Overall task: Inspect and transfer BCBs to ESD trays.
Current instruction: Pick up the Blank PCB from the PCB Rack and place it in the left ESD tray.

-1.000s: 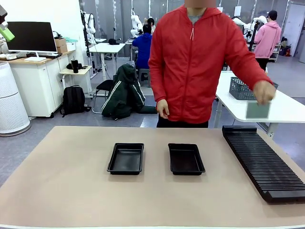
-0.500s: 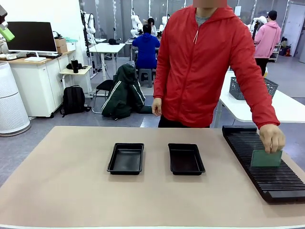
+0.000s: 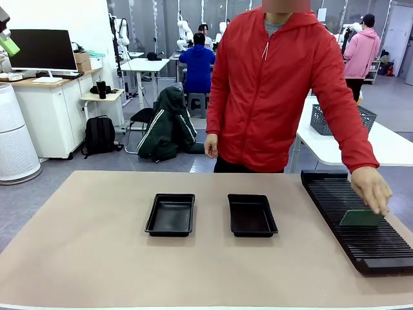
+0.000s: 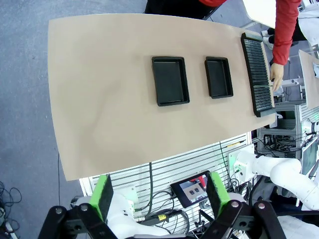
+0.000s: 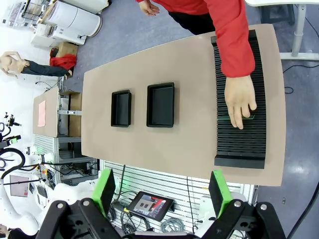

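Risk: board [image 3: 361, 217], tilted on rack [image 3: 374, 248] under person's hand [image 3: 371, 189], may fall flat once released; left fingers [image 4: 103, 196] and right fingers [image 5: 104, 191] wide, empty, well above rack.

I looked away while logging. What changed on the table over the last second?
The person's hand brought a BCB down from mid-air onto the slotted rack and tipped it flatter there, with the fingers still on it. Both ESD trays stayed in place and empty.
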